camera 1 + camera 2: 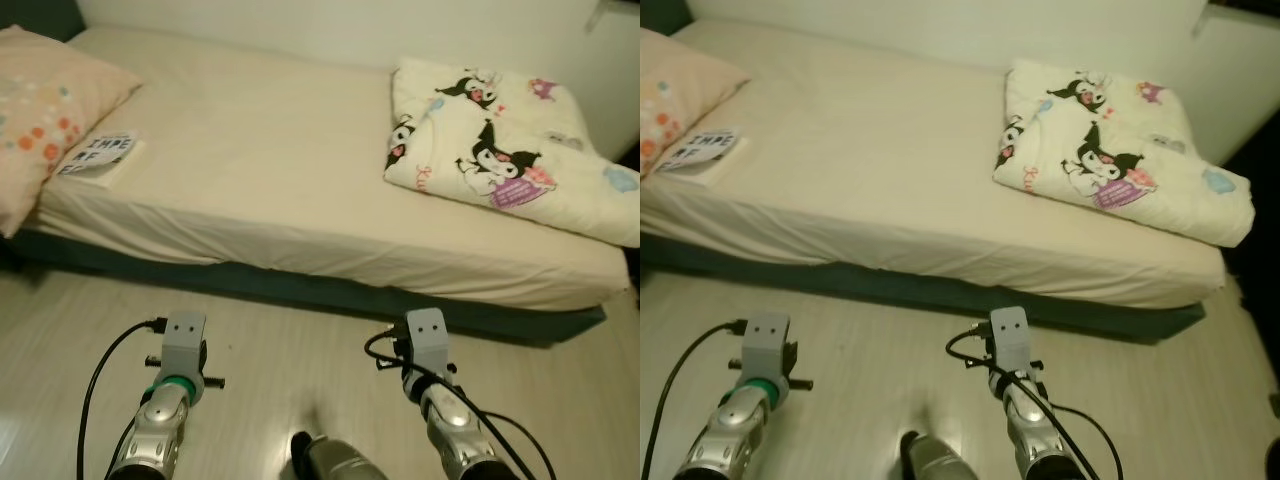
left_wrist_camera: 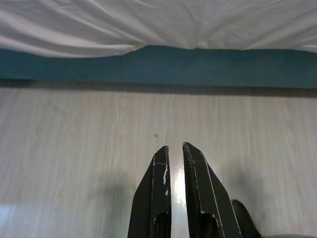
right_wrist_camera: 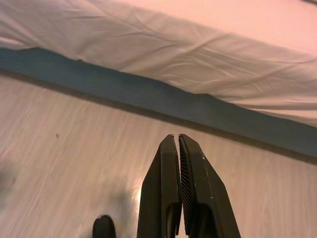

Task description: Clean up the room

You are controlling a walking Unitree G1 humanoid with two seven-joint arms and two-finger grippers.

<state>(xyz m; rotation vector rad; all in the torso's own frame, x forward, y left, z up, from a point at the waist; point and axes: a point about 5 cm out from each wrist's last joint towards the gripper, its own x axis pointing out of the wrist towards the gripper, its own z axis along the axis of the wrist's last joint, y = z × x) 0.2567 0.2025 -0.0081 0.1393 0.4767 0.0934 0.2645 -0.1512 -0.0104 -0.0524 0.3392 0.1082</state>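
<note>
Dim warm indoor light, soft floor [image 1: 300, 340] glare.

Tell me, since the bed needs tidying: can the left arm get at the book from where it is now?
Probably not yet. The left gripper hangs high over the floor, short of the bed, while the book lies up on the mattress beside the pillow. Nothing blocks the way; the robot likely needs to step closer.

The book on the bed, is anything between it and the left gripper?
Nothing visible does. The book lies by the pillow near the bed edge. The left gripper points at bare floor short of the bed, fingers nearly closed and empty.
</note>
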